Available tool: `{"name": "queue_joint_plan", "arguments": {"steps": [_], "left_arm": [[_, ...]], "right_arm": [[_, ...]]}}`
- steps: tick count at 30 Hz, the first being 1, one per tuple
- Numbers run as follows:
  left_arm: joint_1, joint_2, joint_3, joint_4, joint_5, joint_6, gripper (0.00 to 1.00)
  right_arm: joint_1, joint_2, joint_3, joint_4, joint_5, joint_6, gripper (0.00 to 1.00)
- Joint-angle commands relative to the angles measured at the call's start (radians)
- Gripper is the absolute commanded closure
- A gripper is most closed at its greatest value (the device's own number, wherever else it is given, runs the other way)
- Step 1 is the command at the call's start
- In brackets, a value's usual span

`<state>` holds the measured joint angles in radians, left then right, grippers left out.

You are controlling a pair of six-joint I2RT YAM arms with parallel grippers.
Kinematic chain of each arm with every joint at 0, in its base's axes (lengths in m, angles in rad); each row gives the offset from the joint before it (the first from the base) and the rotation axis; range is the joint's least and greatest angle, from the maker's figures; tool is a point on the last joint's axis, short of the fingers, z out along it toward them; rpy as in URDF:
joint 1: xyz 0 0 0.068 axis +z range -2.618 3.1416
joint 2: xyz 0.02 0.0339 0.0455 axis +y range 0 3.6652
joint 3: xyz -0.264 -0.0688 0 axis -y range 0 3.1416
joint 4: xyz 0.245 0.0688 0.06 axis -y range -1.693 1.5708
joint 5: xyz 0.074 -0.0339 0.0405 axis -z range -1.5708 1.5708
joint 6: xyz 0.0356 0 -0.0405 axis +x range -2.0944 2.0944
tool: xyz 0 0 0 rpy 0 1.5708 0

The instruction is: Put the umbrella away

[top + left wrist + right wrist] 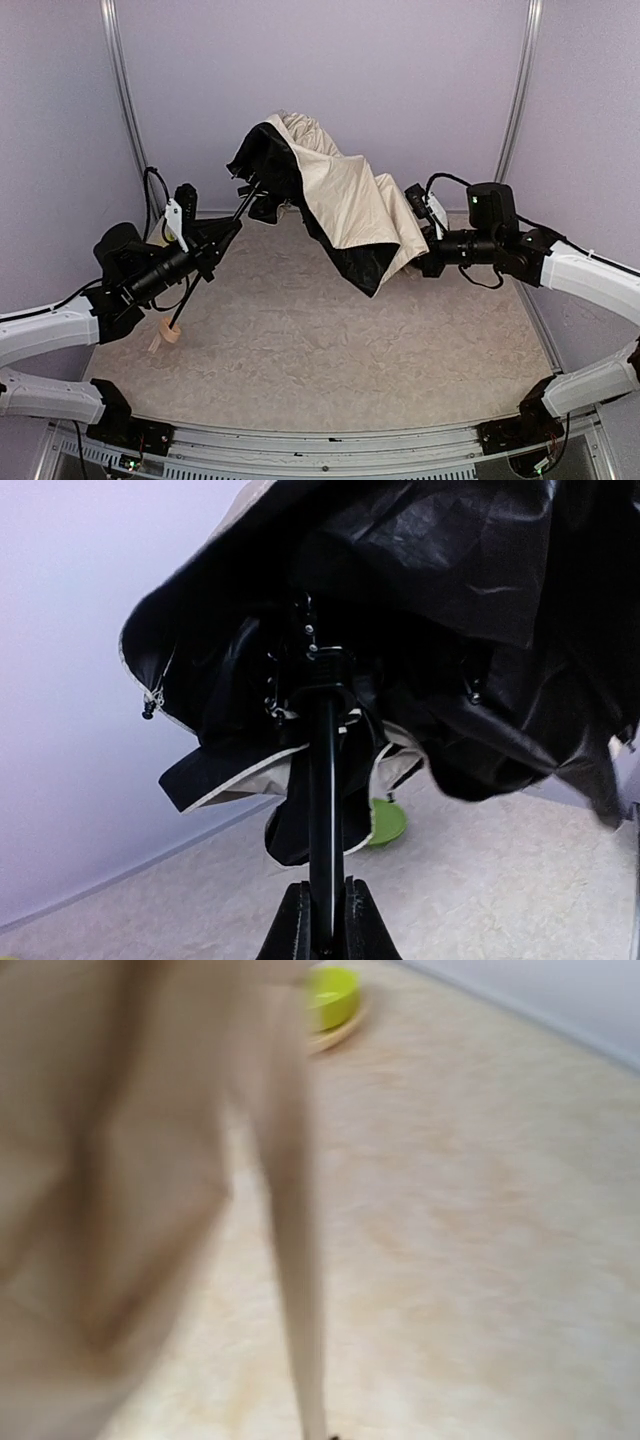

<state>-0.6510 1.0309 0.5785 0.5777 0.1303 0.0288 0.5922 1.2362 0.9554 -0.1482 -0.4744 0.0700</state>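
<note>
The umbrella hangs half collapsed above the back of the table, cream fabric outside and black underside showing. Its thin black shaft slants down to a light wooden knob near the table's left edge. My left gripper is shut on that shaft. In the left wrist view the shaft runs up from between the black fingers into the bunched black canopy. My right gripper is at the canopy's right lower edge. In the blurred right wrist view a strip of cream fabric runs down into the jaws.
A green bowl on a flat wooden plate stands on the table beyond the canopy; another green object shows under the fabric in the left wrist view. Walls close the table in at the back and both sides.
</note>
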Motion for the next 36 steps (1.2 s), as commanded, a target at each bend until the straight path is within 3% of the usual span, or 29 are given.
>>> {"name": "queue_joint_plan", "arguments": {"steps": [1,5,10,16,22,27,31,36], "left_arm": [[0.014,-0.072,-0.046,0.315,0.228,-0.065,1.00],[0.000,-0.091,-0.054,0.343,0.340,-0.062,1.00],[0.053,-0.116,-0.071,0.376,0.249,-0.101,1.00],[0.030,-0.008,0.043,0.088,-0.054,0.103,1.00],[-0.121,0.233,0.174,-0.132,-0.192,0.305,1.00],[-0.198,0.331,0.219,-0.265,-0.087,0.382,1.00],[-0.270,0.319,0.221,-0.338,0.063,0.464,1.00],[-0.338,0.313,0.248,-0.446,0.186,0.508,1.00]], "right_arm": [[-0.014,-0.065,0.023,-0.049,0.125,-0.039,1.00],[-0.015,-0.073,0.071,-0.070,0.096,-0.076,1.00],[-0.015,-0.124,0.090,-0.114,0.038,-0.146,1.00],[-0.004,-0.192,0.072,-0.138,-0.174,-0.188,1.00],[0.153,-0.152,0.153,-0.111,-0.312,-0.193,1.00],[0.175,-0.106,0.266,-0.041,-0.337,-0.177,1.00],[0.172,-0.068,0.319,-0.003,-0.102,-0.170,1.00],[0.164,0.036,0.431,-0.087,0.018,-0.202,1.00]]}}
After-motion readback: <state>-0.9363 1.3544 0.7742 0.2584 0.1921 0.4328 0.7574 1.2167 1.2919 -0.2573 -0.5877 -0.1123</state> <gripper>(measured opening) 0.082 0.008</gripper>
